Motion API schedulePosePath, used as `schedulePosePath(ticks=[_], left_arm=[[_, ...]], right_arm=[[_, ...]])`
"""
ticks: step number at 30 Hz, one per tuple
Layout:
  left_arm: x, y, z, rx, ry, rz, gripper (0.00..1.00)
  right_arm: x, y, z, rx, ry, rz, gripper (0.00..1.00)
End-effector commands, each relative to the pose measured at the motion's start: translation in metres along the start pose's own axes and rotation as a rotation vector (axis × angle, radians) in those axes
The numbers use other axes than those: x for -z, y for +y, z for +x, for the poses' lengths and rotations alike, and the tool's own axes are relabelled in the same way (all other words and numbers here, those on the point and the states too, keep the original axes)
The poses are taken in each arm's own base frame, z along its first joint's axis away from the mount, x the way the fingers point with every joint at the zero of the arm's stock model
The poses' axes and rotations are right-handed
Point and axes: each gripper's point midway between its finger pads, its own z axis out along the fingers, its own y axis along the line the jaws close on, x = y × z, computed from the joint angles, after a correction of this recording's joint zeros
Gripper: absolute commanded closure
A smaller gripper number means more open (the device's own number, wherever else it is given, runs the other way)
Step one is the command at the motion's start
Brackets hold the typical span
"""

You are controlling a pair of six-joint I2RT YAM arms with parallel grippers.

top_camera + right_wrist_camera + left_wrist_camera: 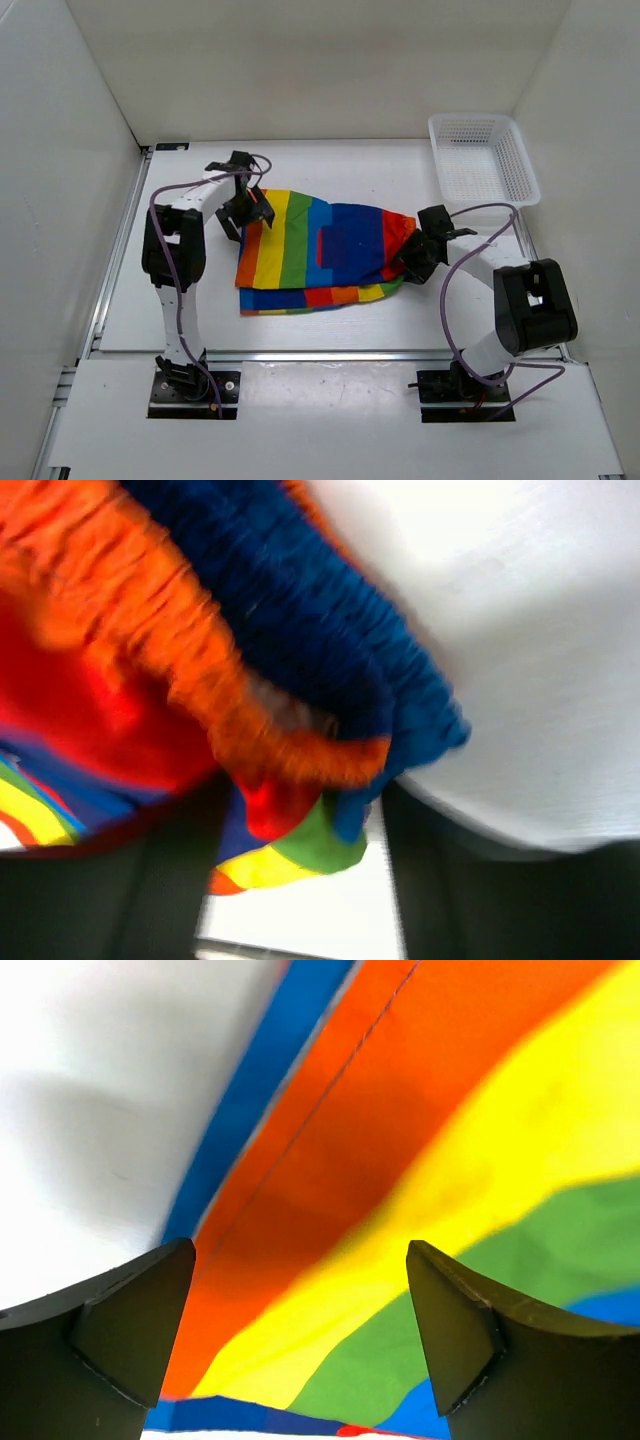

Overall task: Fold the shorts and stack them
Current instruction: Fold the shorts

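Right gripper [305, 872] half closed around the bunched waistband [250, 710] at the right end of the rainbow-striped shorts [320, 250]; I cannot tell whether it truly pinches the cloth.
Left gripper [300, 1300] spread wide and holding nothing, low over the orange and yellow stripes at the shorts' far left edge. The shorts lie mid-table between the arms. The white tabletop [330, 170] has a metal rail [118, 250] along its left edge, plain white walls [300, 60] around it, and a white mesh basket [522, 165] in the far right corner.

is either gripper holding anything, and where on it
Left gripper: open, nothing held. Right gripper straddles the gathered waistband of the shorts; firm grip cannot be told.
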Motion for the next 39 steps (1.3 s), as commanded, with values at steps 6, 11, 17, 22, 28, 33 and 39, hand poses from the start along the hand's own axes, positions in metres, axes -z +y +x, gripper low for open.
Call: schedulePosePath(ticks=[6,11,17,22,28,33,39], left_arm=[[0.117,0.037,-0.047,0.006,-0.272,0.011,0.01],[0.101,0.079,0.0,0.066,-0.174,0.057,0.11],[0.06,0.089,0.053,0.08,-0.01,0.132,0.25],[0.039,0.083,0.068,0.045,0.043,0.117,0.27],[0.01,0.088,0.066,0.049,0.074,0.067,0.45],[0.003,0.086,0.061,0.031,0.065,0.051,0.67],[0.03,0.08,0.054,0.026,0.006,0.093,0.9]], right_arm=[[0.034,0.018,-0.036,-0.032,-0.211,0.044,0.06],[0.08,0.006,-0.046,0.067,-0.333,0.057,0.06],[0.104,-0.005,-0.045,0.11,-0.378,0.066,0.19],[0.104,-0.016,-0.036,0.111,-0.363,0.086,0.25],[0.101,-0.022,-0.033,0.111,-0.356,0.094,0.25],[0.101,-0.026,-0.03,0.112,-0.345,0.108,0.25],[0.099,-0.01,-0.035,0.178,-0.323,0.078,0.22]])
